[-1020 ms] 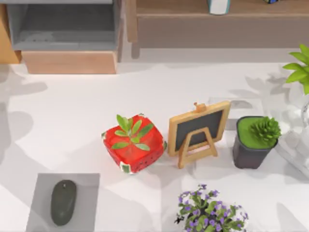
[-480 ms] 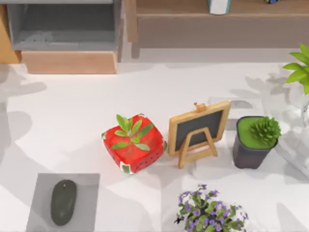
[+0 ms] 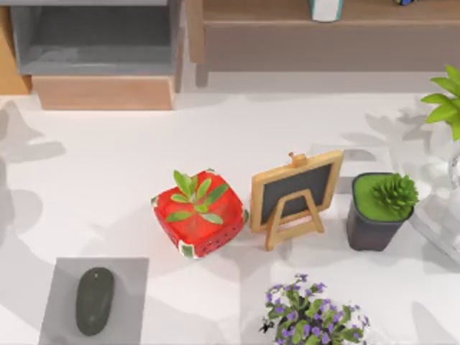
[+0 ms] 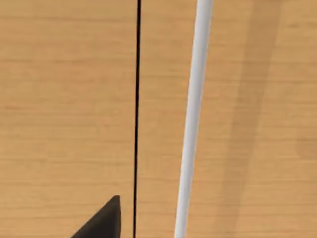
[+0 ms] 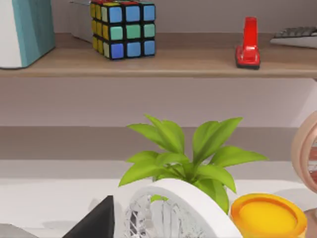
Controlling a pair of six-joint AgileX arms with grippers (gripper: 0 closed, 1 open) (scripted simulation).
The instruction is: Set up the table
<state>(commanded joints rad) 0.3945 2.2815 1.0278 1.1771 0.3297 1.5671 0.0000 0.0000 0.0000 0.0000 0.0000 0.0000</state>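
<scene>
The white tabletop (image 3: 108, 165) spreads across the whole top view, a broad, stiff, smooth slab that is a surface to work on, not a thing to grip; I judge that light pots could slide on it if nudged. At its centre sit a red strawberry-patterned planter (image 3: 198, 215), a small chalkboard easel (image 3: 295, 192) just beside it, and a dark pot with a succulent (image 3: 379, 208) further toward the right side. A purple-flowered plant (image 3: 313, 316) stands at the near edge, and a dark computer mouse (image 3: 94, 300) lies on a grey pad (image 3: 129, 277) at the near left corner. Along the far edge runs a wood-and-grey shelf unit (image 3: 100, 65). The open room lies on the left half, between the shelf unit and the pad; the right side is crowded. The left wrist view faces a light wood panel (image 4: 64, 99) with a white bar (image 4: 193, 119); the right wrist view shows a leafy green plant (image 5: 183, 158), a white fan (image 5: 173, 213), a colour cube (image 5: 124, 29) and a red stapler (image 5: 248, 44). Whether either arm's fingers are spread or closed, I cannot tell.
</scene>
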